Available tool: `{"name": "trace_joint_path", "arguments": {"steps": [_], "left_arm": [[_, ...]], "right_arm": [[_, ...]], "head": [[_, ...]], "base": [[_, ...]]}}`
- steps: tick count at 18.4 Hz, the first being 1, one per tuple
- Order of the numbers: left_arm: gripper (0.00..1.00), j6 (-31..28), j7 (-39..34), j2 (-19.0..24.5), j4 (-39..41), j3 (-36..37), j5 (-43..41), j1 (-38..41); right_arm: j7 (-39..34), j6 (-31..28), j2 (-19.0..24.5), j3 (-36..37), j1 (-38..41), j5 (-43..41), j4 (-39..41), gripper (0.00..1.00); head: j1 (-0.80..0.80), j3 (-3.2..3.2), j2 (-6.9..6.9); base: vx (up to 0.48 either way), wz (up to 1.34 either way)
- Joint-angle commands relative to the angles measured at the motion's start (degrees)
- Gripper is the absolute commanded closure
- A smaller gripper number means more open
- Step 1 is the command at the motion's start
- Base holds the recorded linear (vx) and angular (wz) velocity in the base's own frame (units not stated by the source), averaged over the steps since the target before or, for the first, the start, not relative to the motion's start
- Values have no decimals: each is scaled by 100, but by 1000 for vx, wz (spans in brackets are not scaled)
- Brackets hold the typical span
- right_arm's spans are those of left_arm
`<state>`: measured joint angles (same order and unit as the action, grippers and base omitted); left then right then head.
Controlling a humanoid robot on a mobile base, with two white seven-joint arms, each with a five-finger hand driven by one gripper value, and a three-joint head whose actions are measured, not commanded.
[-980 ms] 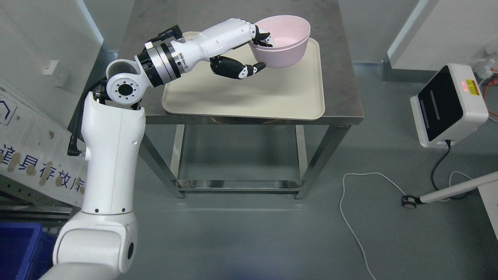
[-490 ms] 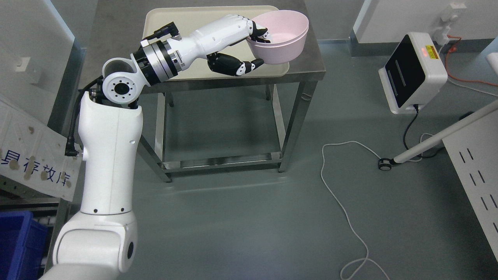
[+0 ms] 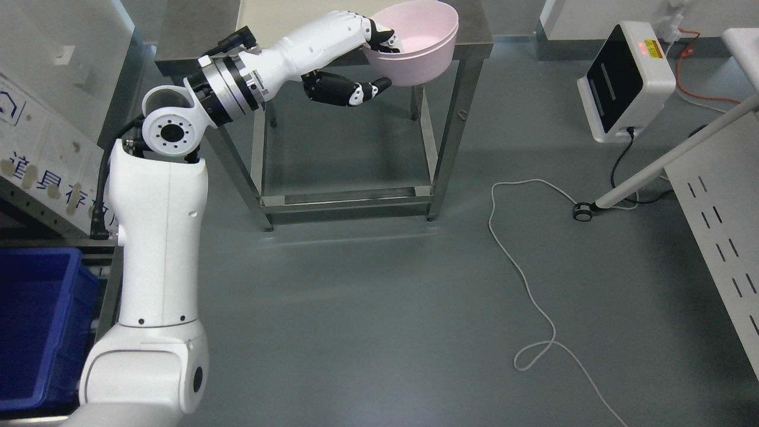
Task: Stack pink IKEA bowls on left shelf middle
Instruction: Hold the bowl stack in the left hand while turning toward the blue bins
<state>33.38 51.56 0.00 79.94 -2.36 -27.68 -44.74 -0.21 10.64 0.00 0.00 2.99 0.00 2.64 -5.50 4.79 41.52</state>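
At the near left corner sits a blue bin [image 3: 35,326], partly cut by the picture's edge, with a white sign [image 3: 41,160] bearing blue print above it on the left wall. Just right of these the left arm [image 3: 157,237] rises from the bottom edge, bends at its elbow and reaches far and rightward to the left hand [image 3: 350,59]. Its upper fingers [image 3: 379,38] hook over the near-left rim and into the bowls [image 3: 415,41], while the black thumb lies under and just outside the wall, so the rim is pinched between them. The hand is thus clasped on the pink bowls, which look like two nested together, one rim showing just beneath the other. They are held in the air, tilted a little, in front of the right part of the steel counter [image 3: 474,24] and level with its top edge; whether they touch the counter cannot be told. A strip of cream tray [image 3: 284,12] shows on the counter top at the far edge, behind the hand. Right of the counter legs a white cable [image 3: 522,267] snakes over the grey floor toward the near side. Farther right stands a white box with a dark face [image 3: 628,80] and a small red light. At the right edge a white perforated panel [image 3: 723,213] slants down, with a white pole [image 3: 670,160] ending in a small caster beside it.
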Motion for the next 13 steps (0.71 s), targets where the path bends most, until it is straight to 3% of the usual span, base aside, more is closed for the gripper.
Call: {"name": "trace_joint_path", "arguments": {"steps": [1,13], "left_arm": [[98,19,-6,100,30,-264,0,1],[98,-16,-23,100,30,-493,17,-17]], "right_arm": [[-5,0,-100,53,0,44,0,0],[4,0,-100,53,0,44,0,0]], "head": [[0,0,0],[0,0,0]], "base": [[-375,106],[-372,258]]}}
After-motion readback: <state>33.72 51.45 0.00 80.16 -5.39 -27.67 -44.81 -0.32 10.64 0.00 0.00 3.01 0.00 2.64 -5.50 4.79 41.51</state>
